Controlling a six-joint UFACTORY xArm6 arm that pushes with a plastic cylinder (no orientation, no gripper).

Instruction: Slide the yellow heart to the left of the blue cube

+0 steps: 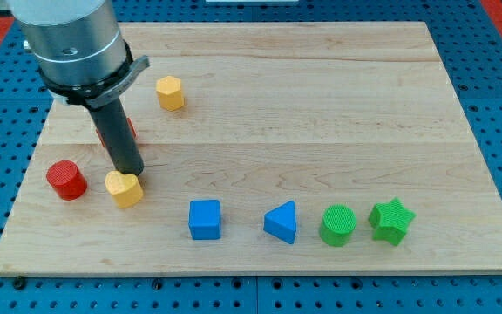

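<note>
The pale wooden tabletop [321,105] shows smooth, matt grain in long planks. The yellow plastic heart [125,188] and blue plastic cube [205,219] look matt, faintly ridged. The grey metal arm housing [68,39] has a dull brushed sheen.

My tip [132,174] sits right at the top edge of the yellow heart [125,188], touching it or very nearly. The heart lies near the left side of the wooden worktop [321,105]. A red cylinder [66,180] is just to its left. The blue cube [205,219] is to the heart's right and a bit lower. After it, in a row, come a blue triangle [281,222], a green cylinder [338,225] and a green star [391,221]. A yellow hexagon [171,92] sits near the top. A red block [129,129] peeks out behind the rod.
</note>
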